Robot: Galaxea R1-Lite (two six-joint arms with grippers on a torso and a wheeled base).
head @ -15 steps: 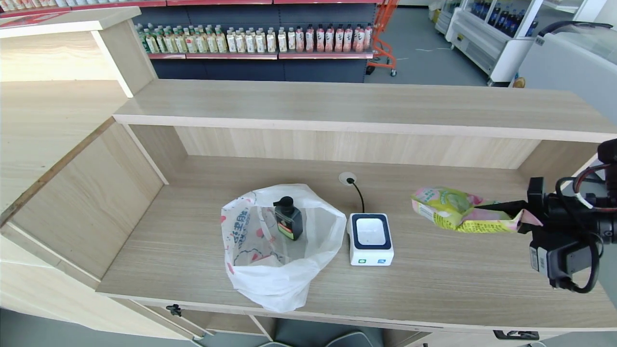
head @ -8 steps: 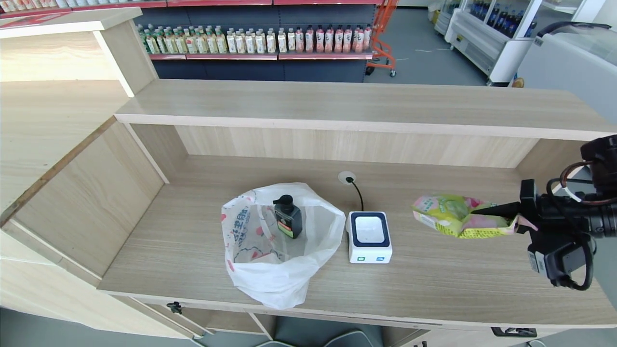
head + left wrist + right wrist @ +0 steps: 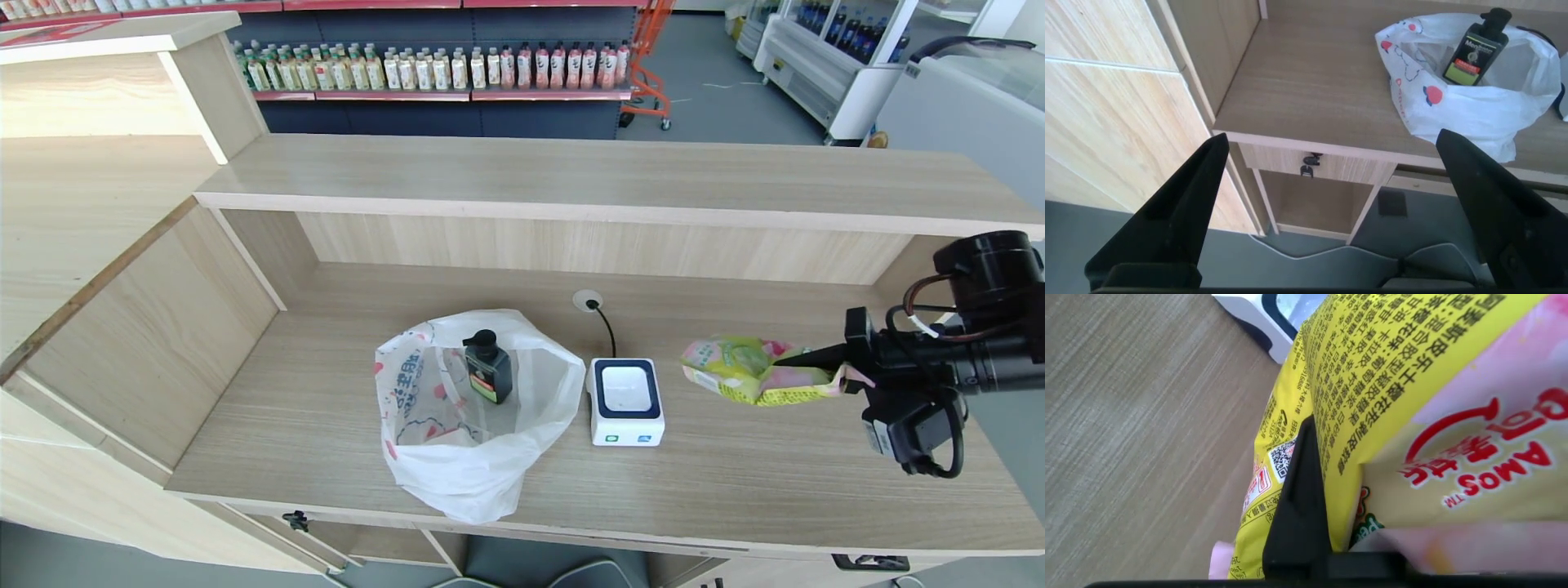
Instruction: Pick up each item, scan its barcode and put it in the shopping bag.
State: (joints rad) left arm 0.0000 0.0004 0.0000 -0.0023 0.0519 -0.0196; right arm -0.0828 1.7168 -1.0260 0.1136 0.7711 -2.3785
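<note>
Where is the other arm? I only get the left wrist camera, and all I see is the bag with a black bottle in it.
Observer: The right gripper is shut on a yellow and pink snack packet, held above the counter.
Operator: What makes the beep?
Observer: A white scanner sits on the counter, just to the right of the shopping bag.
Operator: Is the packet over it?
Observer: Not yet. In the head view the packet hangs to the right of the scanner.
</note>
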